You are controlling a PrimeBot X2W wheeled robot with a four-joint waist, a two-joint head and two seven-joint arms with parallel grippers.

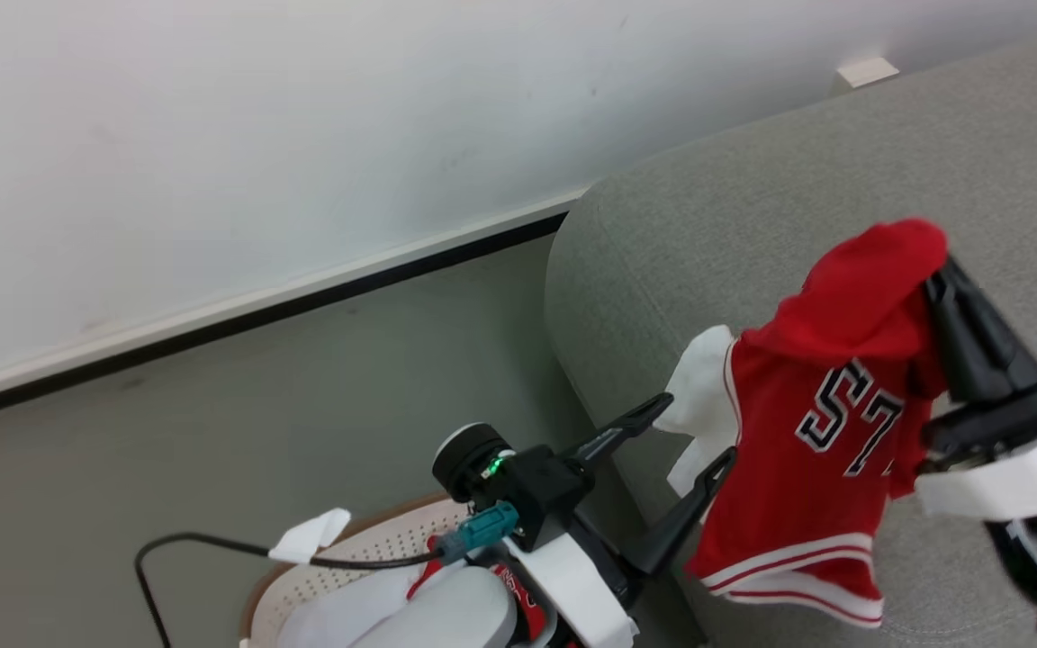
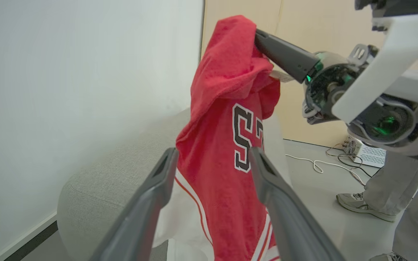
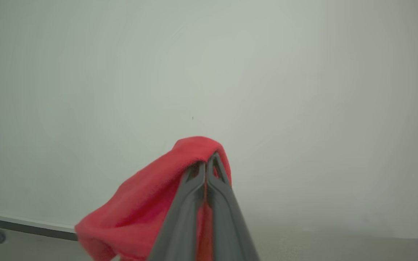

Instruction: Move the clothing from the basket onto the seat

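A red jersey with white trim and black-and-white numerals hangs over the grey seat, and my right gripper is shut on its top fold. White fabric hangs at the jersey's left edge. My left gripper stands open just left of the jersey's lower half, with nothing between its fingers. The white basket with a tan rim sits at the bottom left under my left arm, and a bit of red clothing shows in it. In the wrist views I see the jersey, my open left gripper, the red cloth and my shut right gripper.
A white wall with a dark skirting line runs behind the seat. A black cable loops over the floor beside the basket. A person's shoe and trouser legs stand on the floor at the right, near a white box with cables.
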